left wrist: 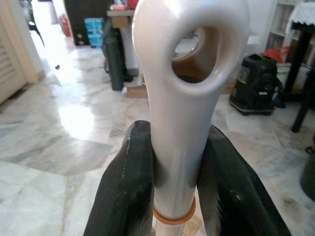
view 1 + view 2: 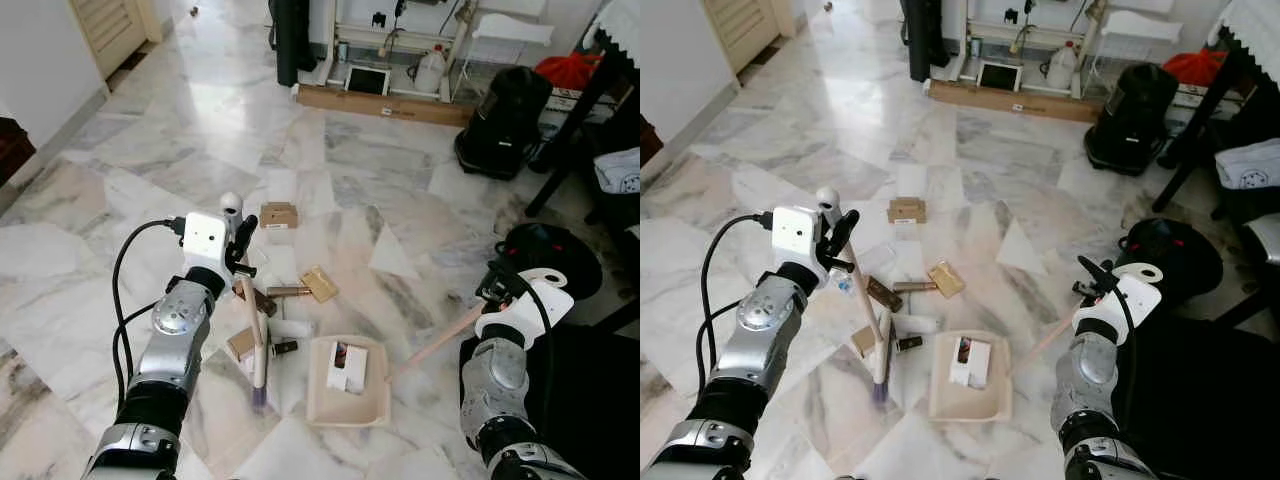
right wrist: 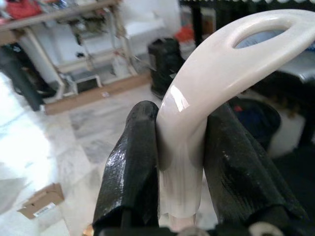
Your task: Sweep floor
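The left gripper (image 1: 173, 172) is clamping the broom (image 2: 256, 345) just below its looped top; the shaft is running down and nearward to purple bristles on the floor among scattered boxes (image 2: 279, 214). The right gripper (image 3: 181, 162) is pinching the dustpan (image 2: 348, 393) handle, which is slanting left and down to the pan holding a carton (image 2: 346, 367). Its far end is in view.

Litter crowded the marble floor (image 2: 180, 140) between the two arms: the dustpan (image 2: 348, 382) lay in the middle, with the broom (image 2: 256, 340) slanting just to its left and small cartons (image 2: 279, 214) scattered beyond. Wide bare floor opened ahead on the left (toward the door). On the right stood a black vacuum cleaner (image 2: 504, 122) and a dark table leg (image 2: 570, 135), closing that side.
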Tool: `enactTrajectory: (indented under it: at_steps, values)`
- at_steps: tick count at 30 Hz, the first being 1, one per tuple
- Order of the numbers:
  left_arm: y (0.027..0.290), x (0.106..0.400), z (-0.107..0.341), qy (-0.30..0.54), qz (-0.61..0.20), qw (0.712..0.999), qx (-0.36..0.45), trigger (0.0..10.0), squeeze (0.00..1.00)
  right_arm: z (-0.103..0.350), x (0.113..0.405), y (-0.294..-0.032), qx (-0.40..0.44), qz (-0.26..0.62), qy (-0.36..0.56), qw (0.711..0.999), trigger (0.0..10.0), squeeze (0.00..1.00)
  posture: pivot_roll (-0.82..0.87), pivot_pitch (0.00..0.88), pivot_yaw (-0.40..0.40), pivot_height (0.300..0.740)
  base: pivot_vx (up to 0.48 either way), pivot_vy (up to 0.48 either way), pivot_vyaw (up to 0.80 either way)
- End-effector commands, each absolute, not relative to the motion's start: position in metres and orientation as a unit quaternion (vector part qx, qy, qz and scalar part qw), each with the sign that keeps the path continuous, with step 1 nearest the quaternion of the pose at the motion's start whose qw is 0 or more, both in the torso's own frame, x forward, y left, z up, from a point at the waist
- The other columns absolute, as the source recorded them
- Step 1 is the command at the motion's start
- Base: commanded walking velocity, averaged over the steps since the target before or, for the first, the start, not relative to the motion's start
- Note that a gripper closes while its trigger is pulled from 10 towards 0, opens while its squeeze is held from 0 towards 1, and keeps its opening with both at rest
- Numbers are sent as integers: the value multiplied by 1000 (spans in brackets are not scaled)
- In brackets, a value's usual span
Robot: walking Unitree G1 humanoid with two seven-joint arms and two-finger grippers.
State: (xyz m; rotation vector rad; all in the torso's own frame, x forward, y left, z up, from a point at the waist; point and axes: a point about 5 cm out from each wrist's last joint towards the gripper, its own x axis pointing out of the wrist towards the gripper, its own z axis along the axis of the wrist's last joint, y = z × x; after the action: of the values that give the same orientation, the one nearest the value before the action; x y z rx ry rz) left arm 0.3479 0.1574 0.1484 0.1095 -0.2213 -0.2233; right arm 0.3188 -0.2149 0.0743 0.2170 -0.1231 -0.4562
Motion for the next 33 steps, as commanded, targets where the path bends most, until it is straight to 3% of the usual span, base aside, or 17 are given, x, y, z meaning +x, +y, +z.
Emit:
enactTrajectory:
  at_steps: [1, 15, 33]
  values:
    - [155, 352, 160, -144, -109, 981, 70, 10000, 0, 89, 321, -216, 102, -223, -103, 964, 10000, 0, 138, 7, -56, 740, 0, 0, 0]
    - [143, 354, 166, -176, -117, 975, 70, 10000, 0, 102, 323, -206, 116, -192, -134, 965, 10000, 0, 134, 0, -67, 740, 0, 0, 0]
    - [145, 351, 170, -188, -115, 973, 76, 10000, 0, 110, 324, -201, 129, -177, -140, 966, 10000, 0, 150, 38, -73, 740, 0, 0, 792]
